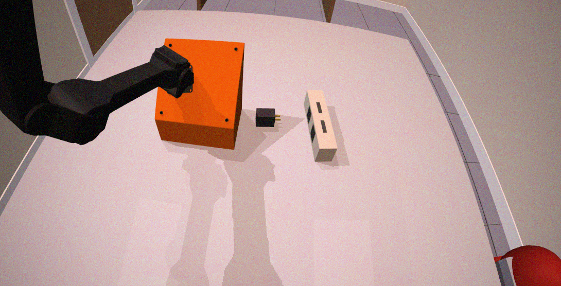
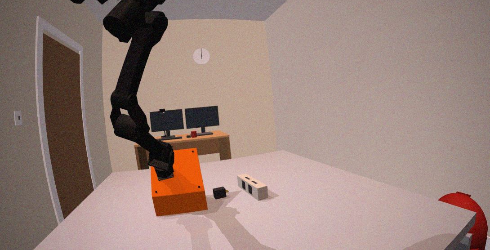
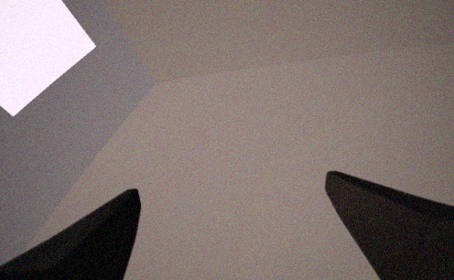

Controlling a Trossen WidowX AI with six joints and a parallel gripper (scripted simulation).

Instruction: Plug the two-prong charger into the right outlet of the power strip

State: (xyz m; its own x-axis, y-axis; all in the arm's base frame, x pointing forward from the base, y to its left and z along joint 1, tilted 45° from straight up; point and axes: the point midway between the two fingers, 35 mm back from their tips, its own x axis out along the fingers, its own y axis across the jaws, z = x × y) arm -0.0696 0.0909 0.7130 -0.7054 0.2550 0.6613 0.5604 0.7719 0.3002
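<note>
- In the wrist view, the gripper has its two dark fingers spread wide at the bottom of the frame, with nothing between them; only wall and ceiling show behind.
- In the top view, the white table fills the lower frame, with a red object at the lower right corner.
- The charger, a small black block, lies on the table at the centre, with its two prongs pointing right toward the power strip.
- The power strip lies just right of the charger, apart from it.
- The orange box stands left of the charger, and the arm is attached to its top.
</note>
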